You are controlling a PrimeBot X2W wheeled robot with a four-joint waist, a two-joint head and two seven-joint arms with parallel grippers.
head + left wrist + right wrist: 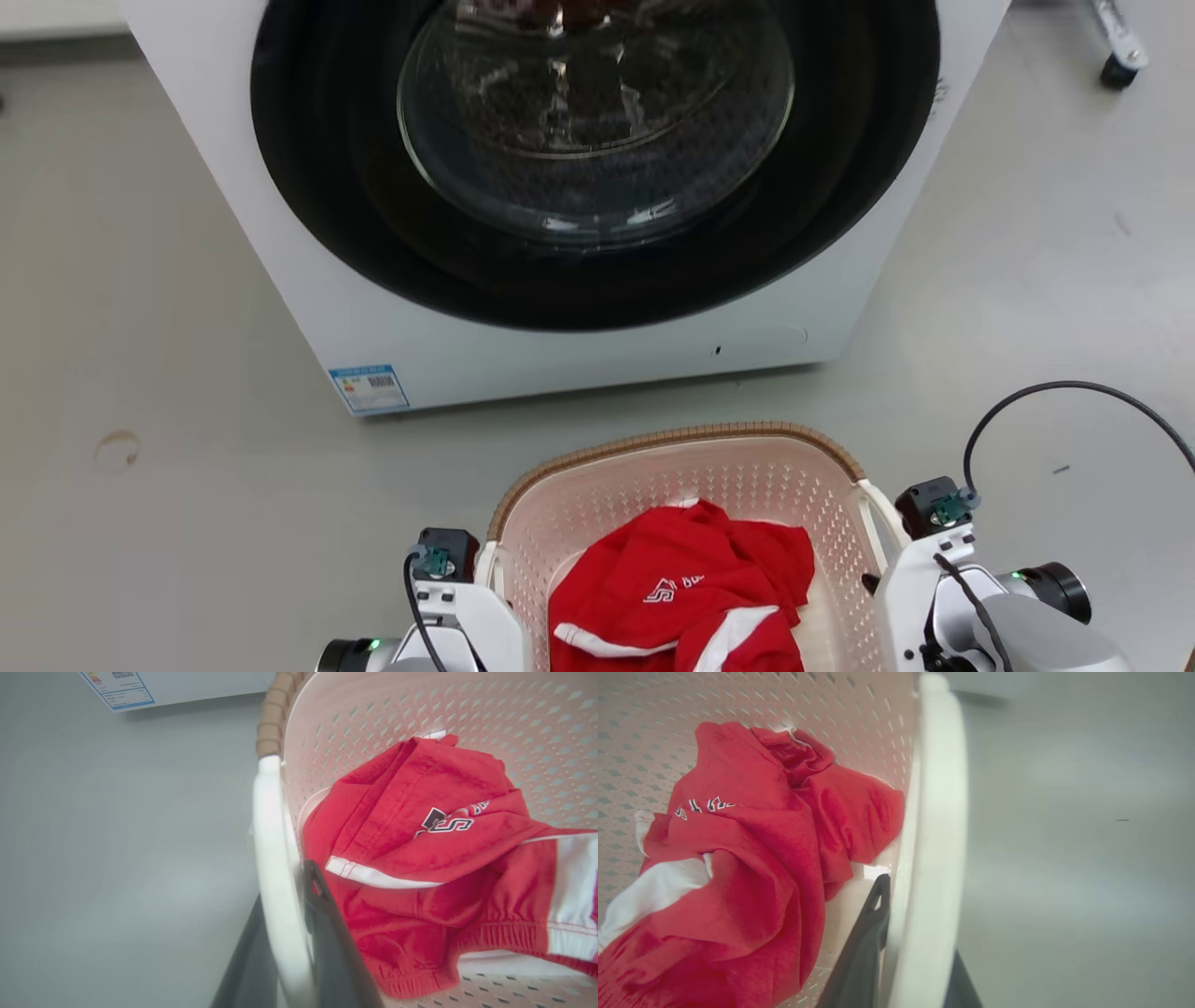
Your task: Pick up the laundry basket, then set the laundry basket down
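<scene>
Laundry basket (747,476): was in front of the washing machine (579,317), between both arms, and held a red garment (681,588). Left tool (285,882) and right tool (920,914): each was clamped narrowly on a white side handle (273,835), one finger inside and one outside, presumably for a level two-armed lift. Garment lettering was folded and unreadable. The print on the blue-edged sticker (369,387) was too small to read.

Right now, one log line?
left gripper: shut on left handle | right gripper: shut on right handle | laundry basket: holds red garment
</scene>
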